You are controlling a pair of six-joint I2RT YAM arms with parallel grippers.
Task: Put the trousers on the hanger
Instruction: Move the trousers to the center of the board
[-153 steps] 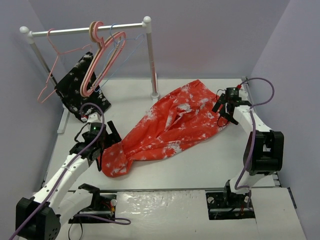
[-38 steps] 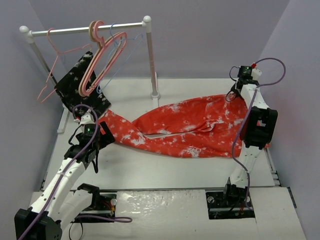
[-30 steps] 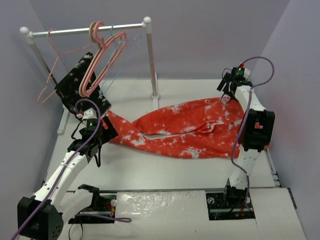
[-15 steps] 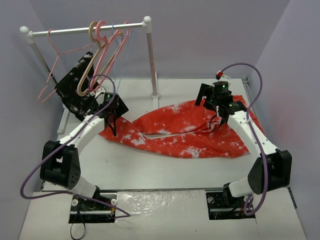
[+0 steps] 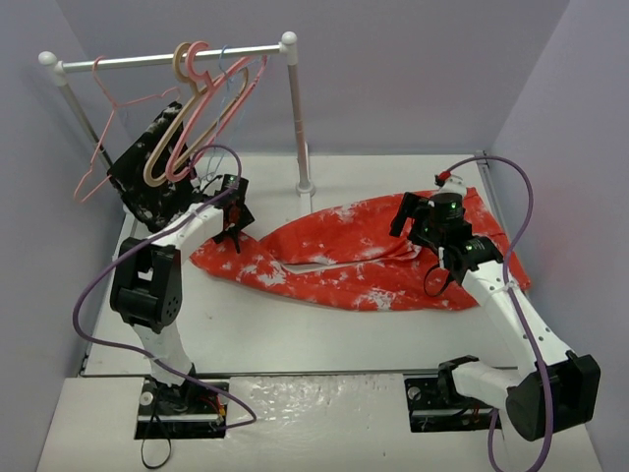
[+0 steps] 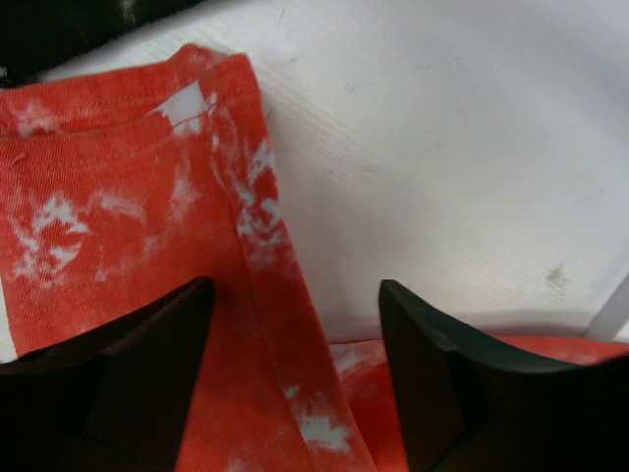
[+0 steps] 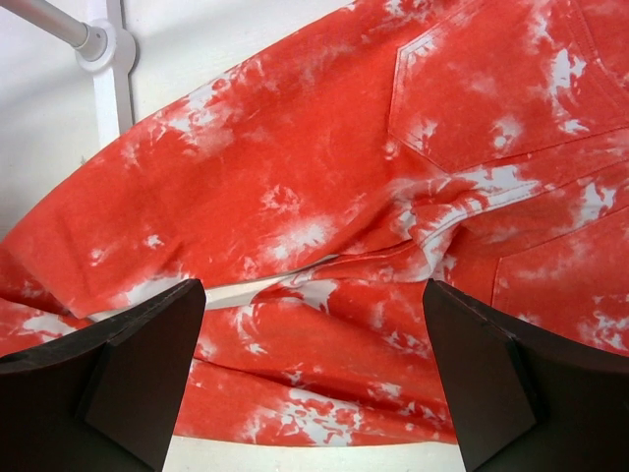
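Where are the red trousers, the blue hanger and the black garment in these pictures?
trousers (image 5: 364,258): top view, middle of the spread cloth.
hanger (image 5: 224,51): top view, its hook at the top.
black garment (image 5: 128,172): top view, its left part.

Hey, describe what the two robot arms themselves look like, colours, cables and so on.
The left arm and right arm have white links and black joint housings, and a looping purple cable trails each. They end in dark, wedge-shaped fingers. A small green light shows on the right wrist.

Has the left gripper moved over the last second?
Yes. The left gripper has gone farther back and right, closer to the rack post, above the trousers at their cuff end.
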